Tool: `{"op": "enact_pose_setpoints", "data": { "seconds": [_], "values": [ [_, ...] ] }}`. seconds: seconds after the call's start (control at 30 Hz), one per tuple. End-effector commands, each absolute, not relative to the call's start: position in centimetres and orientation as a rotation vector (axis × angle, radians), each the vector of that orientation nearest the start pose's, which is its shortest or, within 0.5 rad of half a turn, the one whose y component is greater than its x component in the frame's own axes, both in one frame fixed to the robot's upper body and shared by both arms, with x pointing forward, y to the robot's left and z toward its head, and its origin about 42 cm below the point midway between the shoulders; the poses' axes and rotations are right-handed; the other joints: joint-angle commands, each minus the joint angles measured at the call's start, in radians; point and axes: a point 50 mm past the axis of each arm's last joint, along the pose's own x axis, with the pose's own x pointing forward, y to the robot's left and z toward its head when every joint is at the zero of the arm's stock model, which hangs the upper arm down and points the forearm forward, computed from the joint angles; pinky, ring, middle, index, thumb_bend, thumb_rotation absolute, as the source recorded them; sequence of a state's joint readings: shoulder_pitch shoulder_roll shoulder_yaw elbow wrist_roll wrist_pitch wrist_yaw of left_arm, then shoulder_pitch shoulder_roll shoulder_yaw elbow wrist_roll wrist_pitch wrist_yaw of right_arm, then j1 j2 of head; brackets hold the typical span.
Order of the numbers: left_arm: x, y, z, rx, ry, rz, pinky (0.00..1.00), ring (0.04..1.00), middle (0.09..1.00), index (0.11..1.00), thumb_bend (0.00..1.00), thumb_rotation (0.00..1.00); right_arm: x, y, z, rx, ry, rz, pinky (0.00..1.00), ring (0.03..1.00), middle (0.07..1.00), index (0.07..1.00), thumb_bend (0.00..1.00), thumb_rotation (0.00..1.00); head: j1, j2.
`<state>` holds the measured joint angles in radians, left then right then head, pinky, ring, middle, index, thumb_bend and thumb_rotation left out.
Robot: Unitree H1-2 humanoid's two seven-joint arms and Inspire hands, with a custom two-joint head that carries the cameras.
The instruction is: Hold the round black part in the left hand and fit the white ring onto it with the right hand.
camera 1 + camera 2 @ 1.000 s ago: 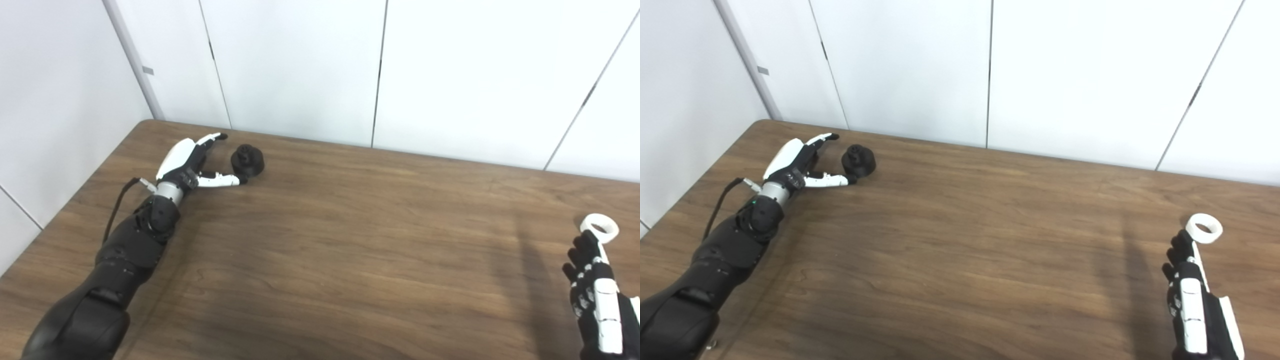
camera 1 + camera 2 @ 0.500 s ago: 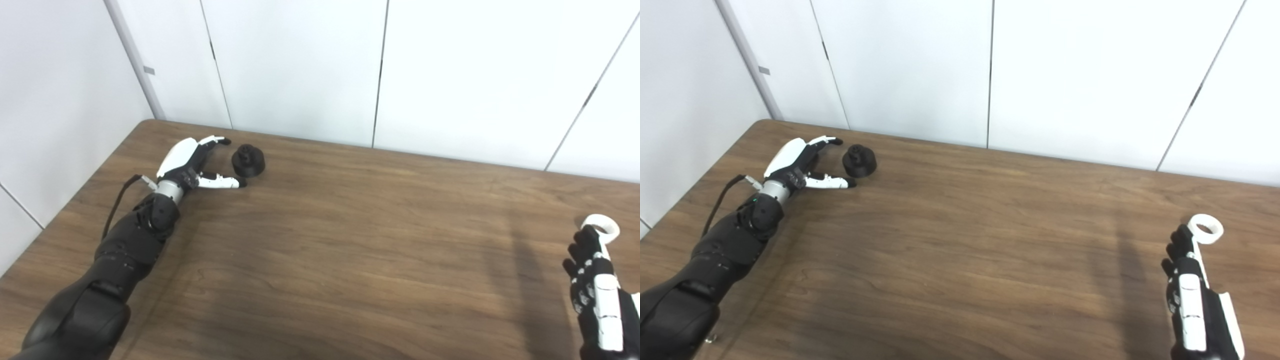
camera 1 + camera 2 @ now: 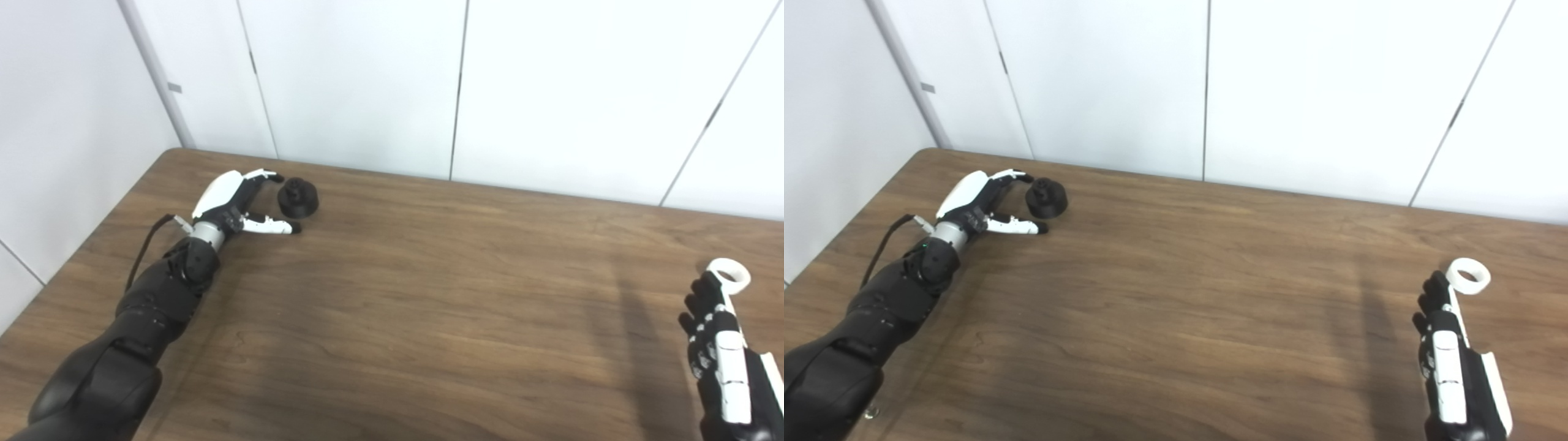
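Observation:
The round black part [image 3: 297,197] stands on the wooden table [image 3: 429,294] at the far left. My left hand [image 3: 233,202] lies beside it, open, with its fingers [image 3: 266,177] behind the part and its thumb [image 3: 272,226] in front; it does not grip the part. At the right edge the white ring [image 3: 729,274] lies flat on the table. My right hand [image 3: 1442,343] is stretched out just in front of the ring, open, its fingertips [image 3: 1433,291] right next to the ring's left side.
White wall panels [image 3: 367,79] rise directly behind the table's far edge and along its left side. The broad middle of the table separates the two hands.
The camera has shifted a little. My left hand's fingers have curled nearer to the black part, and the thumb tip has drawn slightly away from it. The right hand stays by the ring.

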<state>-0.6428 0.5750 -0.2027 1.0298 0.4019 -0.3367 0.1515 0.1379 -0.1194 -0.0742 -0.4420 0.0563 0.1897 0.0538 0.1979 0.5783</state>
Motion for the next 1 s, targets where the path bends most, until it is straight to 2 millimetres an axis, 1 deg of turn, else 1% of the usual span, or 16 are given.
{"op": "enact_pose_setpoints", "data": {
  "seconds": [0.0, 0.1, 0.2, 0.3, 0.37, 0.47, 0.57, 0.63, 0.67, 0.7, 0.73, 0.8, 0.9, 0.97],
  "values": [
    [45.8, 42.3, 14.7, 1.018, 0.041, 0.004, 0.89, 0.938, 0.917, 0.819, 1.0, 0.34, 23.0, -26.2, 18.3, -0.089, -0.195, -0.015, 1.0, 1.0, 1.0, 1.0, 0.3, 1.0, 0.001, 0.0],
    [46.1, 41.9, 14.6, 1.013, 0.041, -0.003, 0.91, 0.931, 0.911, 0.813, 1.0, 0.32, 22.9, -26.2, 18.3, -0.092, -0.195, -0.013, 1.0, 1.0, 1.0, 1.0, 0.32, 1.0, -0.003, 0.004],
    [46.5, 41.4, 14.4, 1.01, 0.039, -0.012, 0.92, 0.928, 0.908, 0.812, 1.0, 0.35, 22.8, -26.2, 18.3, -0.091, -0.193, -0.016, 1.0, 1.0, 1.0, 1.0, 0.33, 1.0, -0.005, 0.005],
    [46.8, 41.0, 14.4, 1.005, 0.039, -0.022, 0.92, 0.924, 0.905, 0.814, 1.0, 0.36, 22.8, -26.2, 18.3, -0.087, -0.197, -0.016, 1.0, 1.0, 1.0, 1.0, 0.35, 1.0, -0.01, 0.005],
    [47.0, 40.8, 14.4, 1.004, 0.043, -0.025, 0.92, 0.926, 0.906, 0.815, 1.0, 0.35, 22.7, -26.2, 18.3, -0.083, -0.198, -0.018, 1.0, 1.0, 1.0, 1.0, 0.36, 1.0, -0.012, 0.007],
    [47.2, 40.6, 14.6, 1.004, 0.04, -0.027, 0.92, 0.932, 0.91, 0.813, 0.99, 0.33, 22.6, -26.1, 18.2, -0.083, -0.202, -0.016, 1.0, 1.0, 1.0, 1.0, 0.34, 1.0, -0.015, 0.008],
    [47.3, 40.5, 14.6, 1.005, 0.04, -0.028, 0.92, 0.935, 0.908, 0.803, 0.98, 0.31, 22.6, -26.1, 18.2, -0.088, -0.198, -0.018, 1.0, 1.0, 1.0, 1.0, 0.34, 1.0, -0.016, 0.009],
    [47.4, 40.4, 14.6, 0.998, 0.041, -0.026, 0.92, 0.941, 0.909, 0.78, 0.96, 0.29, 22.5, -26.1, 18.2, -0.085, -0.197, -0.021, 1.0, 1.0, 1.0, 1.0, 0.34, 1.0, -0.015, 0.011],
    [47.4, 40.4, 14.7, 0.993, 0.038, -0.024, 0.93, 0.944, 0.905, 0.731, 0.92, 0.25, 22.5, -26.1, 18.2, -0.087, -0.198, -0.022, 1.0, 1.0, 1.0, 1.0, 0.34, 1.0, -0.015, 0.011],
    [47.4, 40.3, 14.7, 0.998, 0.02, -0.024, 0.94, 0.947, 0.886, 0.589, 0.69, 0.14, 22.5, -26.1, 18.2, -0.088, -0.199, -0.022, 1.0, 1.0, 1.0, 1.0, 0.34, 1.0, -0.015, 0.011],
    [47.4, 40.3, 14.8, 0.999, 0.004, -0.023, 0.94, 0.932, 0.849, 0.537, 0.61, 0.1, 22.5, -26.2, 18.2, -0.089, -0.2, -0.021, 1.0, 1.0, 1.0, 1.0, 0.34, 1.0, -0.015, 0.011],
    [47.4, 40.3, 14.9, 1.002, -0.014, -0.026, 0.96, 0.909, 0.795, 0.493, 0.54, 0.06, 22.5, -26.2, 18.3, -0.087, -0.2, -0.021, 1.0, 1.0, 1.0, 1.0, 0.36, 1.0, -0.012, 0.017],
    [47.5, 40.2, 15.2, 1.001, -0.024, -0.034, 0.97, 0.897, 0.769, 0.485, 0.52, 0.05, 22.6, -26.4, 18.3, -0.084, -0.2, -0.026, 1.0, 1.0, 1.0, 1.0, 0.41, 1.0, -0.011, 0.013],
    [47.5, 40.2, 15.3, 1.0, -0.033, -0.036, 0.96, 0.892, 0.765, 0.484, 0.52, 0.05, 22.8, -26.4, 18.4, -0.083, -0.207, -0.026, 1.0, 1.0, 1.0, 1.0, 0.41, 1.0, -0.011, 0.013]
  ]
}}
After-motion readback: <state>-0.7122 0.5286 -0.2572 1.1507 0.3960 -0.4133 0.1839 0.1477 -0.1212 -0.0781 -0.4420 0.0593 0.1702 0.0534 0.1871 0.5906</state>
